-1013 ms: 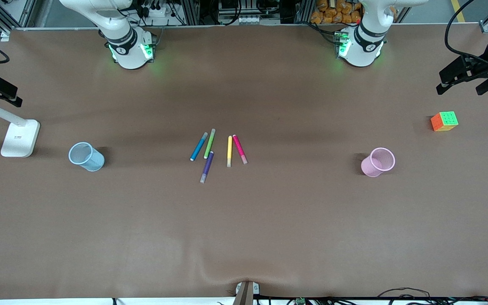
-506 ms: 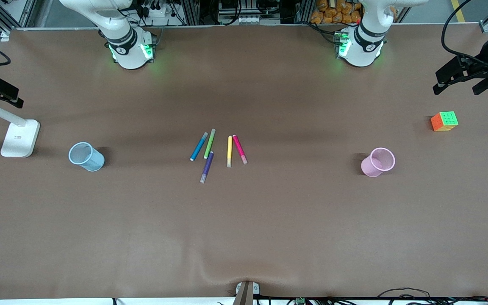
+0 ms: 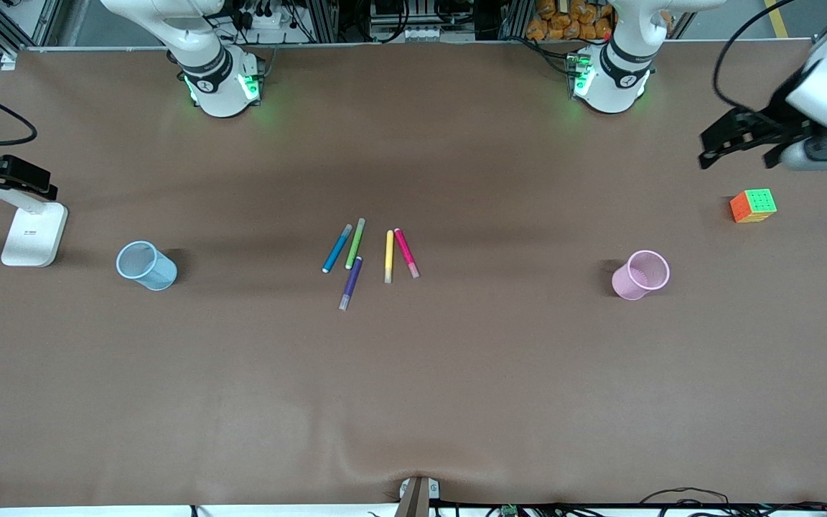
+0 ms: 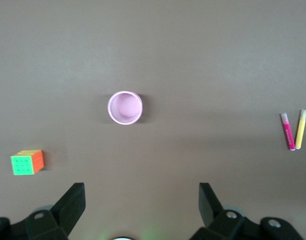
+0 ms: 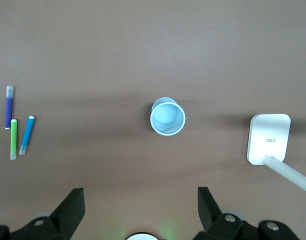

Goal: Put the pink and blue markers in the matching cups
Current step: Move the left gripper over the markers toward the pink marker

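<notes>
The pink marker (image 3: 406, 253) and the blue marker (image 3: 337, 248) lie flat in a loose group of pens at the table's middle. The pale pink cup (image 3: 641, 274) stands upright toward the left arm's end, the pale blue cup (image 3: 146, 265) toward the right arm's end. My left gripper (image 3: 736, 152) hangs open and empty in the air by the table's end, above the cube. In its wrist view (image 4: 140, 192) it looks down on the pink cup (image 4: 125, 108) and the pink marker (image 4: 287, 131). My right gripper (image 3: 26, 183) is open over the lamp stand; its wrist view (image 5: 140, 197) shows the blue cup (image 5: 167, 116) and the blue marker (image 5: 27, 134).
Green (image 3: 355, 243), yellow (image 3: 388, 256) and purple (image 3: 350, 283) pens lie among the two markers. A coloured puzzle cube (image 3: 753, 205) sits near the left arm's end. A white lamp base (image 3: 34, 233) with a slanted stem stands beside the blue cup.
Both grippers have moved in from the table's ends toward the middle, the left one farther. Markers and cups have not moved.
</notes>
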Motion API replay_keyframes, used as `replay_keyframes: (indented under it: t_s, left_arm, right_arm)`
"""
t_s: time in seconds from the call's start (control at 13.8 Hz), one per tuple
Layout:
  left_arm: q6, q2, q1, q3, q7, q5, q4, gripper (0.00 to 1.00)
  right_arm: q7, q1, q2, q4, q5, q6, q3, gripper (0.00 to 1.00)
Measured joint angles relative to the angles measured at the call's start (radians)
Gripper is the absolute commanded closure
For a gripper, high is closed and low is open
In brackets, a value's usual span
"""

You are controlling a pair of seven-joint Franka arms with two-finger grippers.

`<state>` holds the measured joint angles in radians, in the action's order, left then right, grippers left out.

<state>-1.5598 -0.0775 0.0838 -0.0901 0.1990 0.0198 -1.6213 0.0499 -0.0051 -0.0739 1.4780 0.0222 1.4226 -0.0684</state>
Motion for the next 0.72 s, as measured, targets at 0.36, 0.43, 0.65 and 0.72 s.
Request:
replay_keyframes:
  t_s: [0.36, 0.43, 0.65, 0.72]
  left_arm:
    - [-0.027, 0.075, 0.005, -0.094, 0.15, 0.0, -0.001, 0.0]
    - [-0.035, 0.091, 0.006, -0.111, 0.176, 0.0, -0.001, 0.0]
    - [-0.061, 0.137, 0.008, -0.155, 0.258, 0.0, -0.001, 0.0]
    - [-0.072, 0.153, 0.009, -0.168, 0.283, 0.0, -0.002, 0.0]
  right_arm:
    - [0.0, -0.013, -0.042, 0.0, -0.001, -0.018, -0.002, 0.0]
    - [0.0, -0.013, -0.043, 0.0, -0.002, -0.018, -0.001, 0.0]
    - [-0.001, -0.005, -0.043, -0.002, -0.003, -0.018, 0.009, 0.0]
    - [-0.002, -0.001, -0.043, -0.002, -0.003, -0.018, 0.011, 0.0]
